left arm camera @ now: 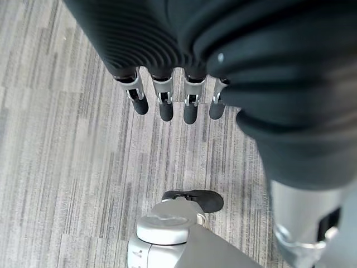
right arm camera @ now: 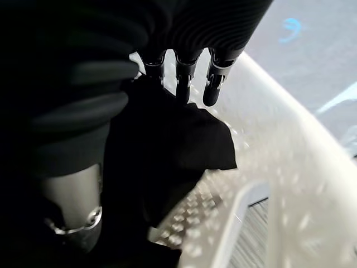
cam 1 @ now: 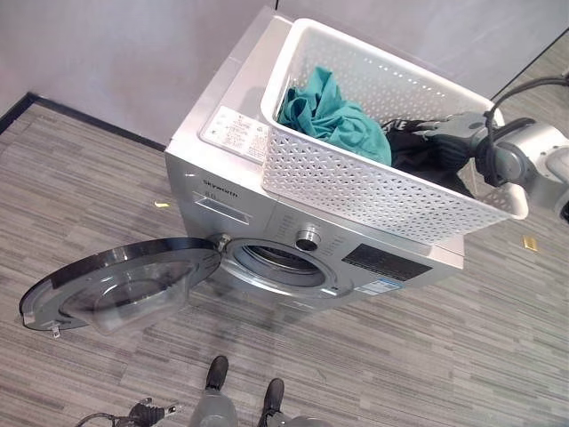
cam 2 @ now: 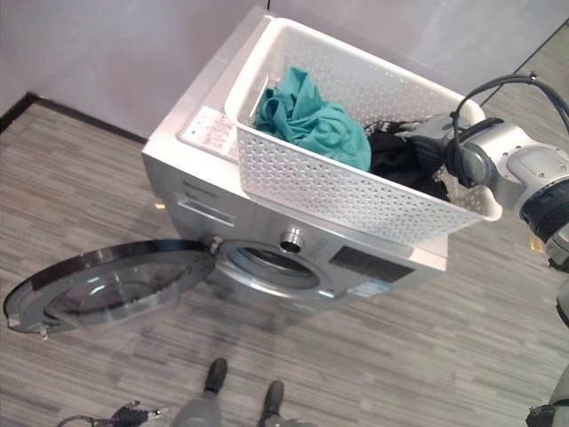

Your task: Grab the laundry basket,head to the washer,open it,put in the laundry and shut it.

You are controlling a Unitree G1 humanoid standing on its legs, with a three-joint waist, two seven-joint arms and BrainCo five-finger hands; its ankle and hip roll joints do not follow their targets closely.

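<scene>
A white perforated laundry basket (cam 1: 373,191) stands on top of the silver front-loading washer (cam 1: 267,209). The washer's round door (cam 1: 124,280) hangs wide open to the left, baring the drum opening (cam 1: 280,260). In the basket lie a teal garment (cam 1: 333,116) and, at its right end, a black garment (cam 1: 422,158). My right hand (cam 1: 449,133) reaches over the basket's right rim, its fingers (right arm camera: 211,89) open over the black garment (right arm camera: 167,145), which bunches up against the palm. My left hand (left arm camera: 162,103) hangs low over the floor, fingers relaxed and holding nothing.
The washer backs onto a pale wall with a dark skirting (cam 1: 80,116). Grey plank floor surrounds it. The open door juts out low at front left. Small yellow scraps (cam 1: 161,205) (cam 1: 531,243) lie on the floor on either side.
</scene>
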